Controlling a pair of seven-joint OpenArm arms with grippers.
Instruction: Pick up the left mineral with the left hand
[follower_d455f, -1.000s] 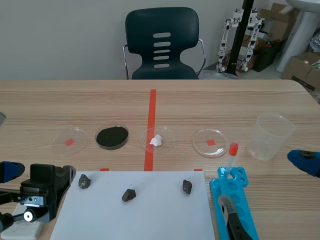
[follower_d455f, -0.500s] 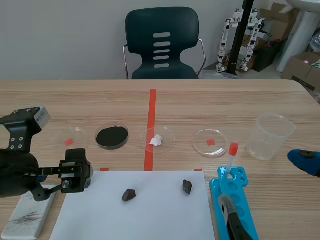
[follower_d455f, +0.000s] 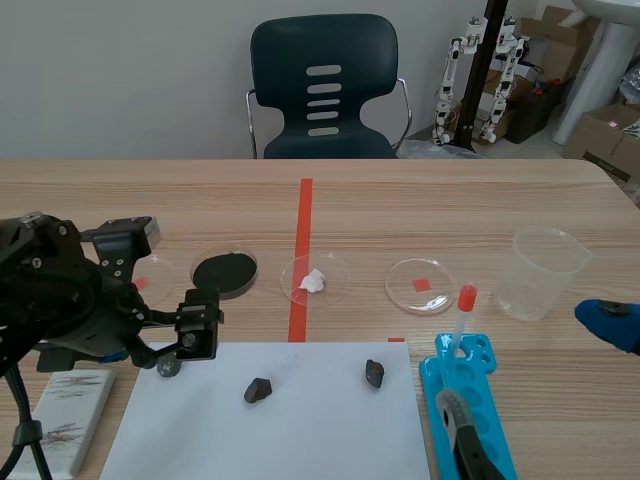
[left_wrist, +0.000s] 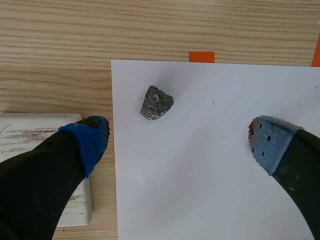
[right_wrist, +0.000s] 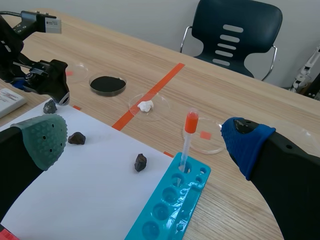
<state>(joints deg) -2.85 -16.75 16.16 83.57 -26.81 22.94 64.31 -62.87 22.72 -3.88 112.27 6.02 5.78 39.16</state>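
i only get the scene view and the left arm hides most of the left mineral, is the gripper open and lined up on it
Observer: Open. The left wrist view shows the left gripper with pads wide apart and the left mineral ahead of them, untouched.
Operator: centred
Observer: No, it lies nearer the bright blue pad, on the white sheet by its edge.
Operator: right arm
Observer: The right gripper is open, holding nothing.

Bright, even light throughout; the left mineral (left_wrist: 156, 102) casts only a faint, soft shadow.
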